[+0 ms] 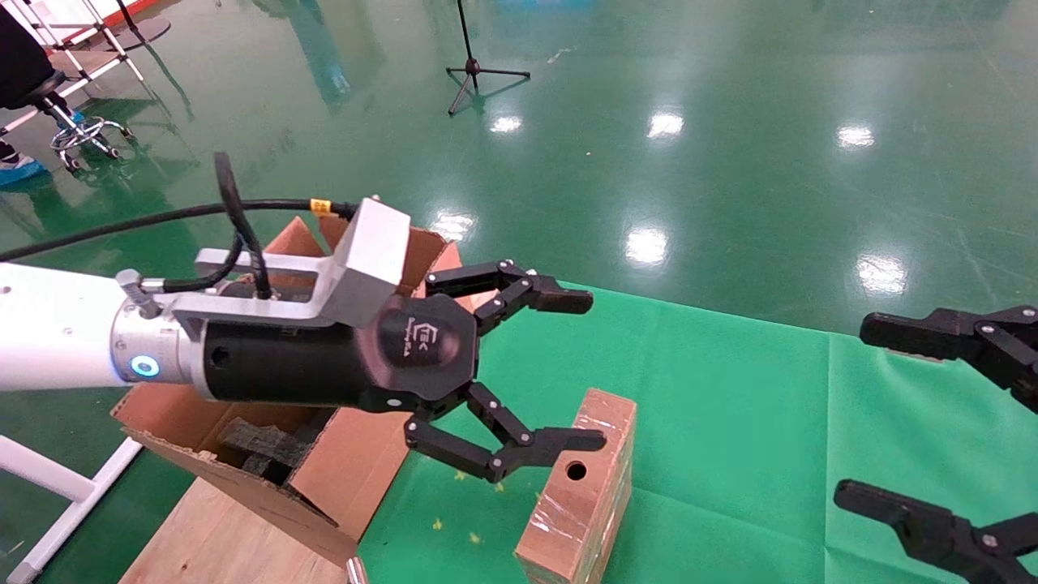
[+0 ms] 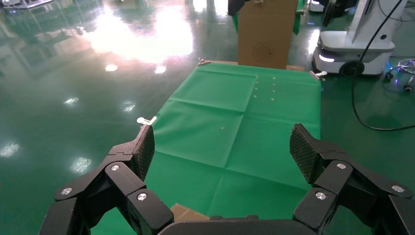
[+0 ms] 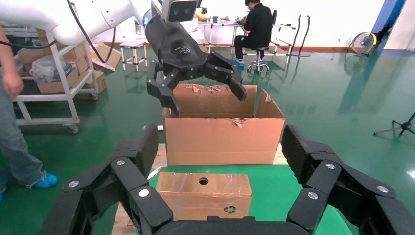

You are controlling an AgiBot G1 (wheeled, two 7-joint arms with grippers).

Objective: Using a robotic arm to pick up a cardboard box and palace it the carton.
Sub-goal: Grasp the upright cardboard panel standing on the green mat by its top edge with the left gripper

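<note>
The box (image 1: 580,491) lies on the green cloth (image 1: 730,422) just right of the carton (image 1: 268,454), its long axis running near to far, the holed narrow face turned up. Left gripper (image 1: 585,369) hangs in the air above the box's far end, fingers spread wide, nothing between them. Right gripper (image 1: 884,414) waits at the right edge, also wide open. The right wrist view catches the box (image 3: 203,193) broadside, in front of the carton (image 3: 222,129), torn flaps showing; the left wrist view looks past its own gripper (image 2: 222,149) onto bare cloth
</note>
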